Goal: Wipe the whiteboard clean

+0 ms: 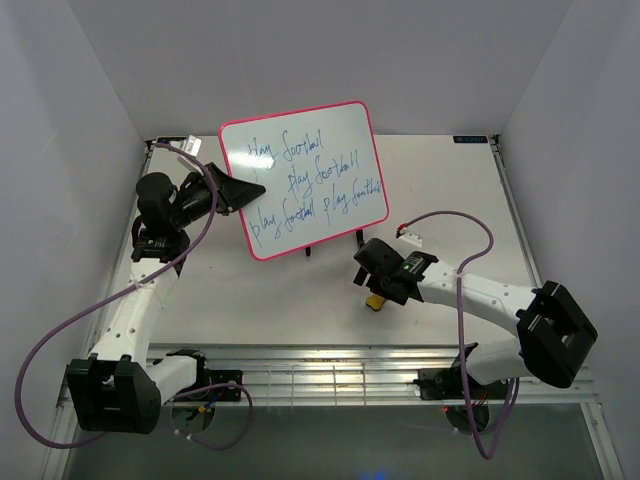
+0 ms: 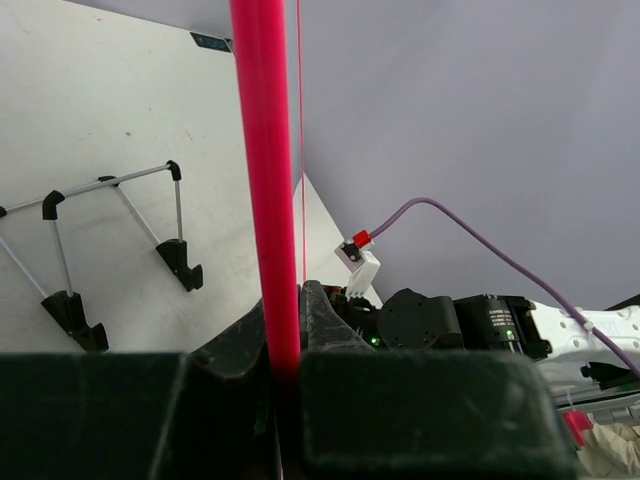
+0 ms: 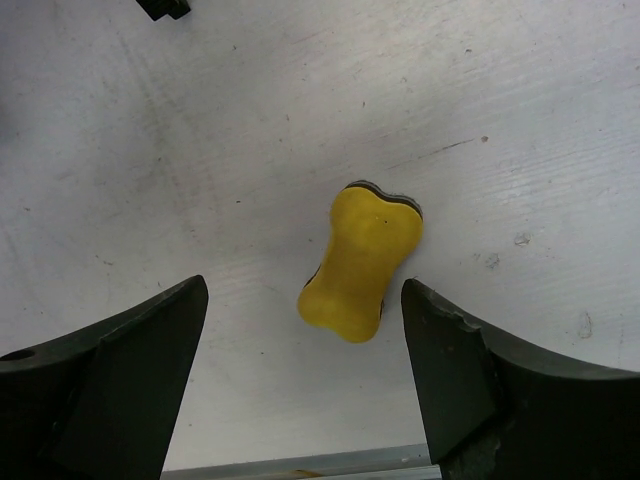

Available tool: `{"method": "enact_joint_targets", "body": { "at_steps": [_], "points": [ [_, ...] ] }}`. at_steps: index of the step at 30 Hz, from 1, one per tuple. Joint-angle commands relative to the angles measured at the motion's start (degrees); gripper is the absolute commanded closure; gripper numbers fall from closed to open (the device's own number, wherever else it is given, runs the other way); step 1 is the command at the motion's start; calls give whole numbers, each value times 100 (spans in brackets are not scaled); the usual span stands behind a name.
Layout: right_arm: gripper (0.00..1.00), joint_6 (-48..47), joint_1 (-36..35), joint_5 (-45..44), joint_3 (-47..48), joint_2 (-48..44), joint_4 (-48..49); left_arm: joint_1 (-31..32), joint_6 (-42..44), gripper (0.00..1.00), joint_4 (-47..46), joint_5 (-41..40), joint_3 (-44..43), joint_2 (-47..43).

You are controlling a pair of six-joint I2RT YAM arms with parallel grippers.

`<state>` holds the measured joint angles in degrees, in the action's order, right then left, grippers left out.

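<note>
The left pincer [image 1: 252,190] is clamped on the left edge of the board [image 1: 305,180]. It holds the board up over the far middle of the worktop [image 1: 450,200]. The board is tilted, and its white face is turned up toward the top camera. Three slanting rows of blue handwriting cross the face, repeating "play football". The pink-red frame runs unbroken around all four rounded corners.

In the left wrist view the frame [image 2: 265,180] shows edge-on as a bright vertical bar. It is pinched between the two dark fingers [image 2: 230,345], which press on it from either side.

To the left of that bar the stand [image 2: 180,262] sits on the worktop, apart from the board, with its black feet down. From above, the feet of the stand [image 1: 358,240] show just below the board's lower edge.

The right pincer [image 1: 372,285] is low over the near middle of the worktop, well apart from the board. Its jaws are spread wide and hold nothing. The right wrist view looks straight down between them at the eraser [image 3: 362,262]. The eraser is yellow and bone-shaped, with a dark felt layer showing at its far end. It lies flat on the scuffed worktop, closer to the right-hand finger [image 3: 480,370] in that view than to the other, and neither finger touches it.
</note>
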<state>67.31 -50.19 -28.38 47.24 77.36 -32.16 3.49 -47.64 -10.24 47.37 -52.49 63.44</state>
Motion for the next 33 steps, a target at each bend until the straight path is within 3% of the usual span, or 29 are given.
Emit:
{"method": "enact_joint_targets", "body": {
  "at_steps": [1, 17, 26, 33],
  "points": [
    [17, 335, -61, -379, 110, 86, -176, -23, 132, 100, -356, -114, -218, -385],
    [24, 590, -69, -519, -268, 385, -1, -23, 290, 100, -250, 9, -77, -438],
    [37, 705, -69, -493, -400, 438, 96, -15, 351, 100, -250, 96, 55, -482],
    [39, 722, -69, -502, -514, 385, 228, -15, 395, 100, -215, 114, 46, -464]
  ]
}}
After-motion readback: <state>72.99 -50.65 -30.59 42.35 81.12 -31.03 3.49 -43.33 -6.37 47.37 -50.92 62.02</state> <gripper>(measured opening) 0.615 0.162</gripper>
